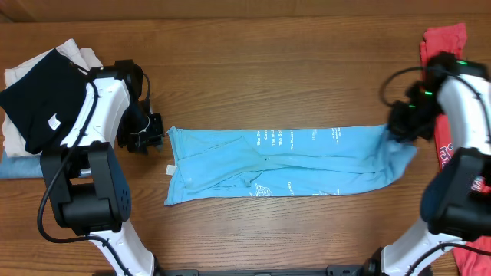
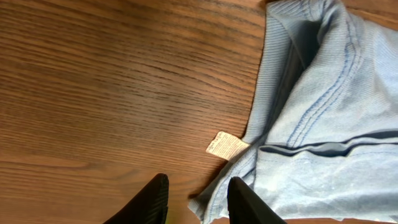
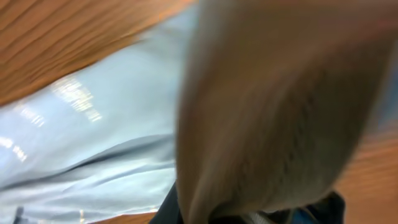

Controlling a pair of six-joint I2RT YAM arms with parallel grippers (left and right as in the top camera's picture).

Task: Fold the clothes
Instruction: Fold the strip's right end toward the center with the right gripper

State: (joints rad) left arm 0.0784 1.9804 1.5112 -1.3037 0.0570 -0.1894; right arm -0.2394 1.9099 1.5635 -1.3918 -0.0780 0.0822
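Across the middle of the wooden table [image 1: 268,69] lies the light blue T-shirt [image 1: 284,161], folded into a long band that runs left to right, with small white lettering along it. Its collar end points left, and the left gripper [image 1: 149,132] sits just beside that end, low over the wood. The right gripper [image 1: 400,126] is on the shirt's far right end, at its upper corner.

From above, the left arm bends in from the table's left edge and the right arm reaches in from the right. Neither set of jaws can be made out in that view.

The left wrist view shows two dark fingers [image 2: 155,196] spread apart and holding nothing. The shirt's ribbed collar and a small paper-coloured label [image 2: 227,146] lie just ahead, and a corner of the shirt reaches under the gap.

The right wrist view is blurred. A fold of cloth rises close against the lens, with pale blue fabric [image 3: 93,143] behind it. The jaws are pressed together and appear to pinch that end of the shirt.

A coral-red T-shirt [image 1: 443,46] lies at the right edge. A black garment [image 1: 42,100] rests on cream cloth [image 1: 77,52] at the left.
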